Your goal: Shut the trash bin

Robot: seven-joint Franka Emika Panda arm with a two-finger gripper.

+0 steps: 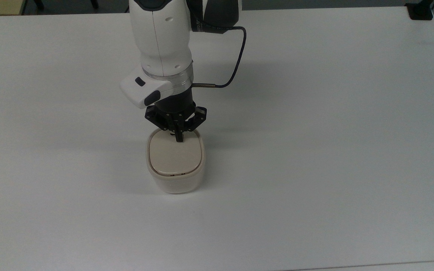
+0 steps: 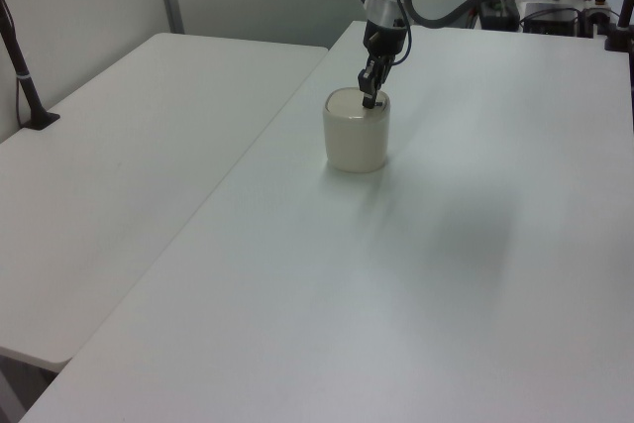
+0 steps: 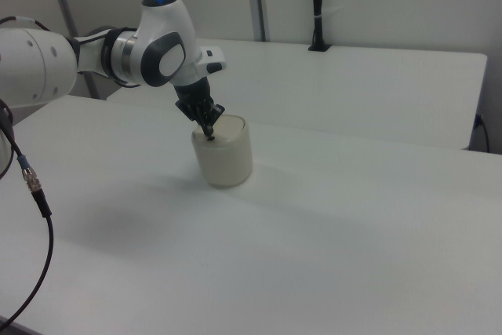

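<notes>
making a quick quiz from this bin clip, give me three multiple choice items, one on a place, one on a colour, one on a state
1. Where do the hand's tips meet the trash bin?
A. on the lid, near its edge toward the arm
B. on the bin's side wall
C. on the table beside it

2. What colour is the lid?
A. black
B. beige
C. blue

3. How does the lid lie?
A. standing upright
B. off, on the table
C. down flat on the bin

Answers:
1 A, the top view shows the tips on the lid's upper edge.
2 B, beige against a cream-white body.
3 C, the left view shows it flat.
</notes>
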